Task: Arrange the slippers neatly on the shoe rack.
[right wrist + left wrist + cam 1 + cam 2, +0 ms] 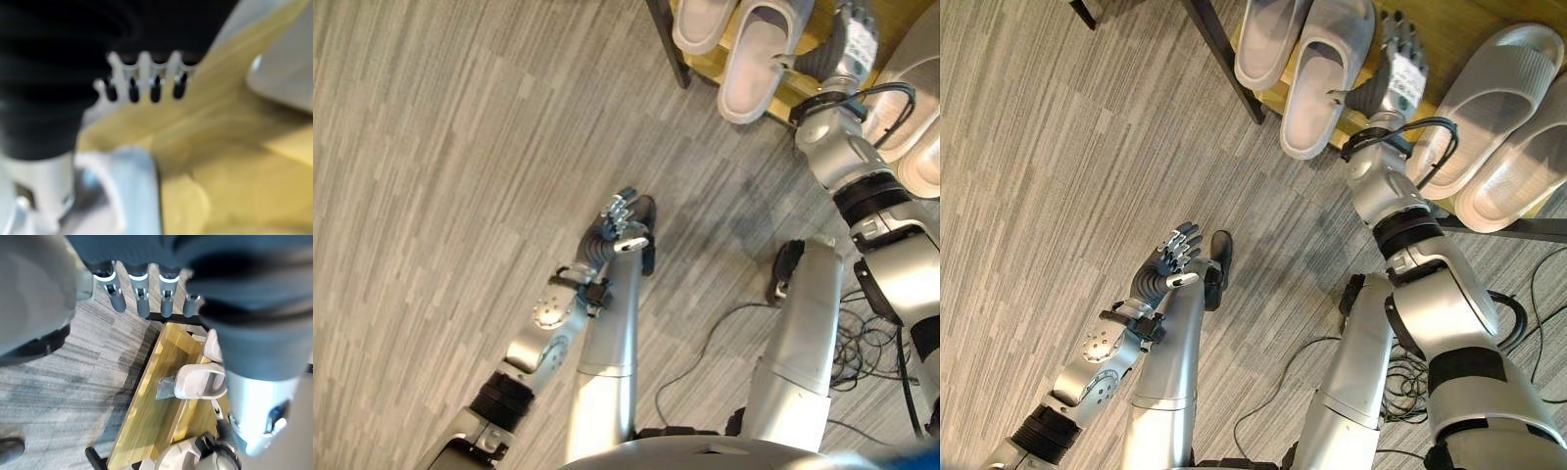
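Two pale slippers (1268, 44) (1322, 83) lie side by side on the wooden shelf (1449, 39) of the shoe rack, the nearer one overhanging its front edge. Another pair (1494, 88) (1528, 166) lies further right. My right hand (1393, 69) moves open above the shelf between the two pairs, its thumb close by the overhanging slipper's side. In the right wrist view its fingers (142, 81) stretch straight over the wood, with a slipper (122, 186) beside the wrist. My left hand (1167, 259) hangs open over the carpet, well short of the rack and holding nothing.
The rack's dark metal frame (1224, 59) runs along the shelf's left end down to the floor. A second dark leg (1084, 12) stands further left. Grey striped carpet (1058, 176) spreads out in front of the rack.
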Available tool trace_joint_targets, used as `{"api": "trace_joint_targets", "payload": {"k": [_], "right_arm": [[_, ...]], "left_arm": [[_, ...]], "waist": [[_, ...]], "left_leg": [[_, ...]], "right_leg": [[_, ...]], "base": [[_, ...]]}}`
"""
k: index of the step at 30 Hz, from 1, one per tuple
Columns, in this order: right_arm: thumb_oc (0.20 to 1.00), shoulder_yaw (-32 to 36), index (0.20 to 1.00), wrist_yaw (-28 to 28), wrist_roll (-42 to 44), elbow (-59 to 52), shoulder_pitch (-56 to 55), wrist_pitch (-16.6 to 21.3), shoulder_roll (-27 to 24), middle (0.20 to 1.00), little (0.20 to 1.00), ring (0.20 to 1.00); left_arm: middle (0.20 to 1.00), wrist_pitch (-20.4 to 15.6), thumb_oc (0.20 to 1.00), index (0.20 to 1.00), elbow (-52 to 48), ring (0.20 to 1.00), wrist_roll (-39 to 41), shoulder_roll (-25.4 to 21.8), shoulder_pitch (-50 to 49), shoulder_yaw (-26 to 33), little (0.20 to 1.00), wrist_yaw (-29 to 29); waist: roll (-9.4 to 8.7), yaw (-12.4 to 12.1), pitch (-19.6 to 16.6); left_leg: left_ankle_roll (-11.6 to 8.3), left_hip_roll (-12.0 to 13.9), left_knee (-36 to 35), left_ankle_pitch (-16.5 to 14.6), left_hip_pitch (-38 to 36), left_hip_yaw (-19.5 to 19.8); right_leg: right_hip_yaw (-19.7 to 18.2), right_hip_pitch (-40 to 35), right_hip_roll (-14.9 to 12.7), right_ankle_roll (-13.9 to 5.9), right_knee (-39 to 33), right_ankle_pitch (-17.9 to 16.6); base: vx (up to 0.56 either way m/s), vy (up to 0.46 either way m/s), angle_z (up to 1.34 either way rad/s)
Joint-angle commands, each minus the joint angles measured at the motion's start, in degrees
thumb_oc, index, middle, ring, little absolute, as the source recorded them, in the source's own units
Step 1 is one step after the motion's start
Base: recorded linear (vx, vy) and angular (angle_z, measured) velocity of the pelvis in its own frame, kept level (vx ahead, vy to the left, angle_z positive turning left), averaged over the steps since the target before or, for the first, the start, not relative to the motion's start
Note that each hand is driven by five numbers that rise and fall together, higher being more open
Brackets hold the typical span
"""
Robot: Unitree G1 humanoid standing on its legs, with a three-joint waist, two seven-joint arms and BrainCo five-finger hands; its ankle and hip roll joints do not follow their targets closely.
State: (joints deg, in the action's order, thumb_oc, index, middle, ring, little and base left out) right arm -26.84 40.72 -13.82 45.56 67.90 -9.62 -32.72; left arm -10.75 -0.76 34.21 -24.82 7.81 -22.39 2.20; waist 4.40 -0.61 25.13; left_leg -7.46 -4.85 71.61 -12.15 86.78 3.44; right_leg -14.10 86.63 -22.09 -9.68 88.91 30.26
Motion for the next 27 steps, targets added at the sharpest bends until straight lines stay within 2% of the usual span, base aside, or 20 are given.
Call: {"api": "trace_joint_targets", "payload": {"k": [1,4,9,12,18,23,24,27], "right_arm": [[1.0,0.6,1.0,2.6,-2.8,-4.2,-1.4,0.0,0.3,1.0,1.0,1.0],[1.0,1.1,1.0,0.8,-3.7,-7.3,-4.4,-0.1,0.2,1.0,1.0,1.0],[1.0,-0.7,1.0,-5.4,-7.8,-13.0,-10.2,0.3,-1.6,1.0,1.0,1.0],[1.0,-1.5,1.0,-5.6,-10.4,-14.8,-12.2,0.6,-2.4,1.0,1.0,1.0],[1.0,-6.5,1.0,1.8,-19.8,-17.6,-13.4,2.7,-7.5,1.0,1.0,1.0],[1.0,-9.5,1.0,8.0,-24.1,-18.7,-12.7,2.2,-9.9,1.0,1.0,1.0],[1.0,-9.9,1.0,10.6,-25.8,-21.8,-13.0,2.8,-11.3,1.0,1.0,1.0],[1.0,-10.8,1.0,12.6,-27.5,-26.5,-13.8,4.6,-13.6,1.0,1.0,1.0]], "left_arm": [[1.0,-3.3,1.0,1.0,0.8,1.0,-1.7,1.9,0.0,0.7,1.0,1.7],[1.0,-3.0,1.0,1.0,1.2,1.0,-2.0,2.1,0.2,0.6,1.0,2.2],[1.0,-2.2,1.0,1.0,2.8,1.0,-2.5,2.5,0.7,1.3,1.0,2.6],[1.0,-2.5,1.0,1.0,3.4,1.0,-3.0,2.9,0.8,1.2,1.0,3.2],[1.0,-3.8,1.0,1.0,4.6,1.0,-4.7,2.9,0.8,0.4,1.0,4.8],[1.0,-4.2,1.0,1.0,4.6,1.0,-5.0,2.2,0.9,-0.2,1.0,5.9],[1.0,-4.2,1.0,1.0,4.5,1.0,-5.0,1.9,0.8,-0.4,1.0,6.4],[1.0,-4.0,1.0,1.0,4.8,1.0,-5.1,1.2,0.6,-1.0,1.0,6.7]], "waist": [[-0.62,1.0,-0.7],[-0.75,1.1,-1.0],[-1.51,1.6,-1.3],[-1.79,1.8,-1.5],[-1.99,1.8,-1.7],[-1.37,1.5,-1.9],[-1.19,1.5,-2.0],[-0.99,1.2,-2.2]], "left_leg": [[-7.54,3.8,-1.5,-1.6,-2.0,5.5],[-7.54,3.9,-0.8,-1.9,-1.5,5.7],[-7.54,4.2,0.3,-2.3,-0.6,6.1],[-7.54,4.5,0.4,-2.6,-0.2,6.3],[-7.54,5.6,0.0,-3.0,0.6,6.2],[-7.54,6.4,0.3,-3.2,1.8,6.3],[-7.54,6.9,1.0,-3.3,2.4,6.4],[-7.54,7.8,1.8,-3.6,3.1,6.4]], "right_leg": [[-4.7,1.2,0.1,-2.41,-0.8,-28.6],[-4.3,1.5,0.3,-2.3,0.0,-28.6],[-3.3,2.1,0.5,-2.44,0.7,-28.7],[-2.6,2.3,0.6,-2.31,0.7,-28.7],[-1.5,2.7,0.6,-2.23,0.1,-27.8],[-0.7,3.3,0.5,-2.08,-0.1,-26.8],[0.0,3.3,0.6,-1.88,0.4,-26.2],[0.9,3.3,0.7,-1.65,0.7,-25.3]], "base": [[0.01,-0.022,-0.05],[0.01,-0.02,-0.04],[0.0,-0.023,-0.01],[-0.01,-0.023,-0.01],[-0.01,-0.026,-0.01],[0.0,-0.012,-0.02],[0.02,-0.04,-0.03],[0.03,-0.051,-0.09]]}}
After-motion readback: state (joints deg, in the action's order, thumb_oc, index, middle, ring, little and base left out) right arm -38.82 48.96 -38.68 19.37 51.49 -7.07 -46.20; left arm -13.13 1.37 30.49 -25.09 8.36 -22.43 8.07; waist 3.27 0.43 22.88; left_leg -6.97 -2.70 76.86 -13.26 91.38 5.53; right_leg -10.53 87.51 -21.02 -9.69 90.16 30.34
